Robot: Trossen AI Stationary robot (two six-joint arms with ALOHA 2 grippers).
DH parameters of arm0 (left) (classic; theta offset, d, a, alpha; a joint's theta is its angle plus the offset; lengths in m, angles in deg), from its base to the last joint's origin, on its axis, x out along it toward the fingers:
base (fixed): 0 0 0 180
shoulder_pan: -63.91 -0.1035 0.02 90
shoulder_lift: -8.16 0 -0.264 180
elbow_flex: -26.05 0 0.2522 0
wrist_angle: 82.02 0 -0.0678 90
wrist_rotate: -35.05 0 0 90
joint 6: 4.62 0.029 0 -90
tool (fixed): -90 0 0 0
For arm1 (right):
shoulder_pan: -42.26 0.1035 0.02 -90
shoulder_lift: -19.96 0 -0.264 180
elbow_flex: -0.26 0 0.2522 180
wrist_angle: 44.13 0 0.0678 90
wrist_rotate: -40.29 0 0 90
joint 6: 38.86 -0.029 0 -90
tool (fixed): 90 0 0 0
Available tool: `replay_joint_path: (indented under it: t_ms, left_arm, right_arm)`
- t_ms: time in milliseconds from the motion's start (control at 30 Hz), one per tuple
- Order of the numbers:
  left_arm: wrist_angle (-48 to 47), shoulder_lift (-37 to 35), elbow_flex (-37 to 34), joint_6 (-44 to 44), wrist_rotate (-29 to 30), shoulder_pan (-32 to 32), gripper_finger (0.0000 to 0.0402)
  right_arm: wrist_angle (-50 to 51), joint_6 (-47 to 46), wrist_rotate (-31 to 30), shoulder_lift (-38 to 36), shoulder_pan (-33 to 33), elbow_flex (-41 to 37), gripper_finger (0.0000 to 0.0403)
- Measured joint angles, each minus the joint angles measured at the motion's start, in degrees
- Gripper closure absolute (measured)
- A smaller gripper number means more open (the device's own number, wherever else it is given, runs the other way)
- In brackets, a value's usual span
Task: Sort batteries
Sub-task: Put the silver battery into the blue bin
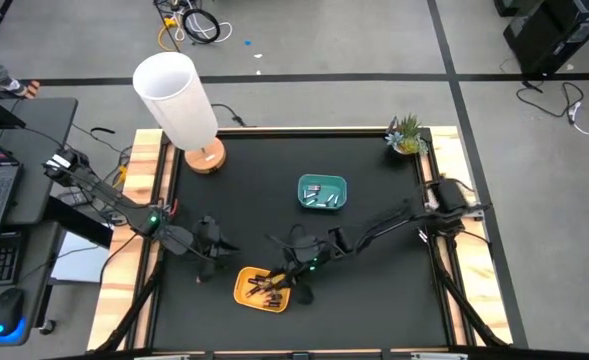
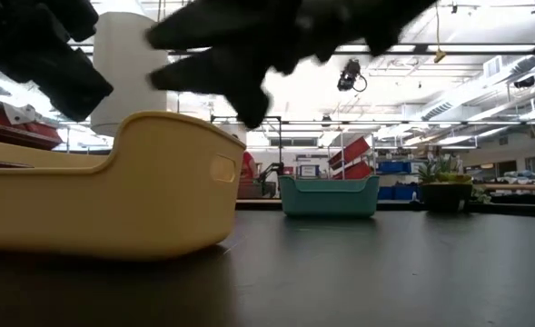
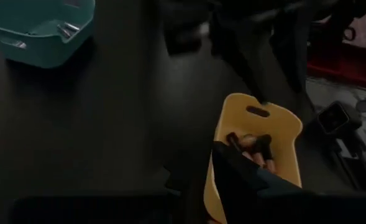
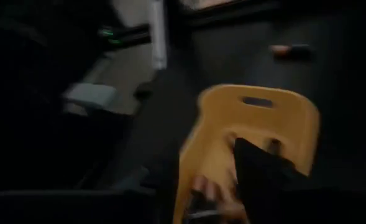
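So the batteries [image 1: 265, 287] with the copper ends are piled in the yellow tray [image 1: 246, 293] near the front edge of the table [image 1: 374, 300], and the silvery ones [image 1: 321, 197] sit in the teal tray [image 1: 323, 181] further back, toward the middle-right. The two trays are well apart. From my right wrist cam I can also spot one loose dark cell [image 4: 290, 50] lying on the table beyond the yellow tray's handle end.

My right pincer [image 1: 296, 283] is right over the yellow tray, at its right side, reaching in from the right arm that stretches across the table. Honestly I cannot tell if its fingers are spread or pressed together; the wrist view is smeared and all I get is one dark finger [image 4: 263, 180] over the tray's inside. No idea if anything's in it either.

The left pincer [image 1: 214, 243] hovers just left of the yellow tray, above bare table, not touching the tray as far as I can see. Same story there: I cannot tell how its fingers stand, its wrist cam just shows a dark finger [image 3: 238, 171] in front of the tray with the batteries behind.

Around the edges: a white lamp [image 1: 179, 102] on a wooden base at the back left, a little potted plant [image 1: 407, 134] at the back right corner.
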Motion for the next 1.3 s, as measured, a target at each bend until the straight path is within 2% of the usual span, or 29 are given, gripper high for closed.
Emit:
replay_joint_path:
  t_ms: [133, 233, 400, 500, 667, 767, 833, 933, 1133, 1300]
  left_arm:
    - [2.58, 0.04, 0.01, 0.49, 2.34, -0.04, 0.0332]
    - [3.94, 0.04, 0.00, 0.59, 2.39, 0.45, 0.0332]
    - [6.39, 0.07, 0.01, 2.44, 3.67, 1.30, 0.0332]
    - [7.92, 0.07, 0.02, 3.50, 3.91, 1.72, 0.0332]
    - [9.04, 0.07, 0.02, 4.35, 3.98, 1.79, 0.0332]
    - [8.73, 0.07, 0.02, 4.94, 3.98, 1.79, 0.0332]
    - [8.65, 0.07, 0.02, 5.51, 3.98, 1.79, 0.0332]
    - [8.71, 0.07, 0.02, 5.65, 3.98, 1.79, 0.0332]
    - [8.73, 0.08, 0.02, 6.49, 4.00, 1.79, 0.0332]
    - [8.77, 0.59, 0.02, 6.98, 3.94, 1.79, 0.0332]
  right_arm:
    - [23.69, -2.27, -15.69, -8.51, 2.79, 0.04, 0.0253]
    - [46.43, -13.67, -24.60, -15.72, 6.15, 0.05, 0.0263]
    - [83.14, -40.82, -30.22, -22.29, 12.60, -1.94, 0.0281]
    - [95.43, -54.30, -28.21, -26.17, 15.21, -5.59, 0.0283]
    - [97.03, -66.18, -18.47, -32.60, 14.86, -16.33, 0.0285]
    - [93.75, -67.45, -10.78, -34.51, 13.02, -23.18, 0.0285]
    - [92.96, -68.03, -8.51, -35.52, 11.87, -26.46, 0.0285]
    - [91.38, -69.97, -8.33, -36.91, 9.83, -29.75, 0.0285]
    - [91.78, -70.30, -9.71, -37.69, 6.63, -29.34, 0.0295]
    - [78.49, -68.77, -11.29, -36.54, 6.27, -29.21, 0.0308]
